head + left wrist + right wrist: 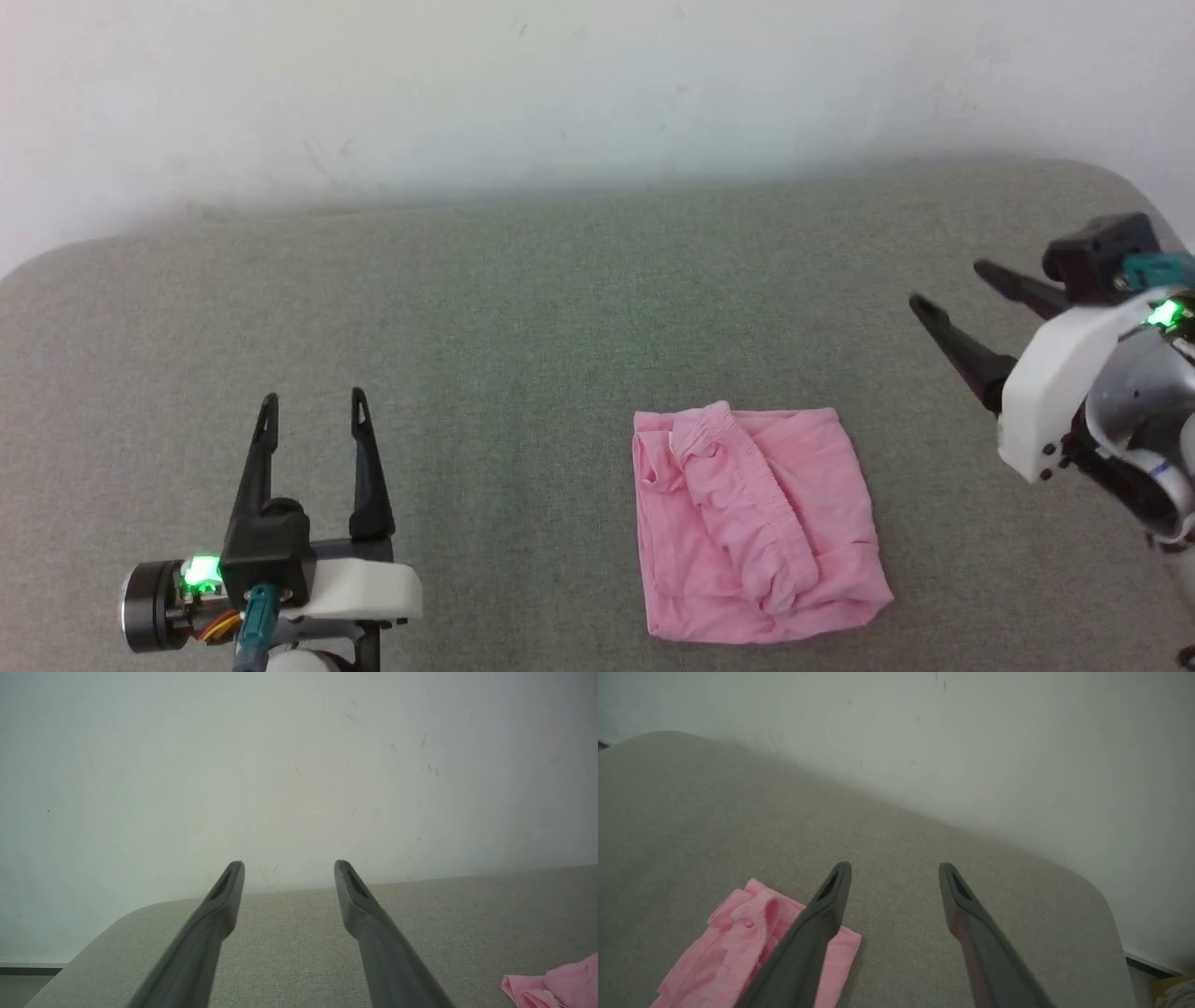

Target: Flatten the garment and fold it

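Over on the left, the left claw (314,398) hovers low over the grey table (523,308), fingers spread wide with nothing between them, well apart from the cloth. Centre-right, the pink garment (756,527) lies on the table in a rough square bundle. Its gathered waistband runs slantwise across the top layer, and the near right corner is a bit uneven. On the right, the right claw (947,284) hangs near the garment's far right corner, not touching it, also wide and empty. My read: the fold looks close to done, so the smart play is a gentle tidy. Come in low, pinch only the top layer at the loose corner, and draw it square without dragging the whole bundle.
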`<state>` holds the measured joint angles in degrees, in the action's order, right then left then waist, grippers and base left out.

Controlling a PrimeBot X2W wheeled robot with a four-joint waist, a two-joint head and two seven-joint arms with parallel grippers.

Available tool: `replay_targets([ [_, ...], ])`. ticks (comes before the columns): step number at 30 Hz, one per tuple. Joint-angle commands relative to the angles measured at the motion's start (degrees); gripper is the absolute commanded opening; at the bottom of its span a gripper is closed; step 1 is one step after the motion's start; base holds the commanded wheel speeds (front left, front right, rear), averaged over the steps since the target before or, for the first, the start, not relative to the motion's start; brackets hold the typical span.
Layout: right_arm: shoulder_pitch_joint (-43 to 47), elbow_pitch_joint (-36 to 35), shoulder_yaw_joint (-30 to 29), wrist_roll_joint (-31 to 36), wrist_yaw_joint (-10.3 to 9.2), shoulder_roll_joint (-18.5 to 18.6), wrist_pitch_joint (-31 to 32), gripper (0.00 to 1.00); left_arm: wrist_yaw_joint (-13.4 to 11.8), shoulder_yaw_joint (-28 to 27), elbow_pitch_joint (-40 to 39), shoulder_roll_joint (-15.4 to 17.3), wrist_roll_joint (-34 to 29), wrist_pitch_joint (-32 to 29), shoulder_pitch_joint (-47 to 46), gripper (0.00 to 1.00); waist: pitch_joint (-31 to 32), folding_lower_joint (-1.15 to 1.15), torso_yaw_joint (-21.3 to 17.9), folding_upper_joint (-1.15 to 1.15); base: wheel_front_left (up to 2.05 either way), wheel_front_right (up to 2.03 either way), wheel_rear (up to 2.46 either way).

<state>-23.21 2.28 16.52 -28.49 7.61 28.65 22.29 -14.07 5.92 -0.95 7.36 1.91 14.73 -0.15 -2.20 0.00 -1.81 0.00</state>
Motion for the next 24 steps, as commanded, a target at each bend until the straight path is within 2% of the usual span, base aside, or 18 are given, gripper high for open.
replay_targets([
  [1,-2.55,0.49,2.51,-3.17,-0.12,2.76,4.81,1.00,0.58,-0.09,-0.29,-0.30,-0.59,0.27,-0.05,1.00,-0.85,0.00,0.54,0.00,0.00,0.00,0.00],
  [6,-5.59,2.56,12.46,-10.91,-0.12,9.44,18.19,1.00,0.91,0.20,-0.42,-0.58,-0.86,0.27,-1.37,1.00,-2.84,0.00,1.85,0.00,0.00,0.00,0.00],
  [10,-5.28,6.39,15.51,-18.24,-0.12,8.96,23.12,1.00,1.07,0.71,-0.55,-0.96,-1.06,0.27,-2.50,1.00,-4.86,0.00,3.14,0.00,0.00,0.00,0.00],
  [15,-4.04,12.94,17.04,-22.03,-0.12,6.05,21.63,1.00,1.12,1.43,-0.32,-1.52,-1.20,0.27,-4.41,1.00,-7.48,0.00,5.01,0.00,0.00,0.00,0.00],
  [24,-0.91,22.51,23.10,-23.45,-0.12,0.76,16.09,1.00,0.92,1.99,0.17,-2.03,-1.33,0.27,-6.06,1.00,-9.22,0.00,6.53,0.00,0.00,0.00,0.00],
])
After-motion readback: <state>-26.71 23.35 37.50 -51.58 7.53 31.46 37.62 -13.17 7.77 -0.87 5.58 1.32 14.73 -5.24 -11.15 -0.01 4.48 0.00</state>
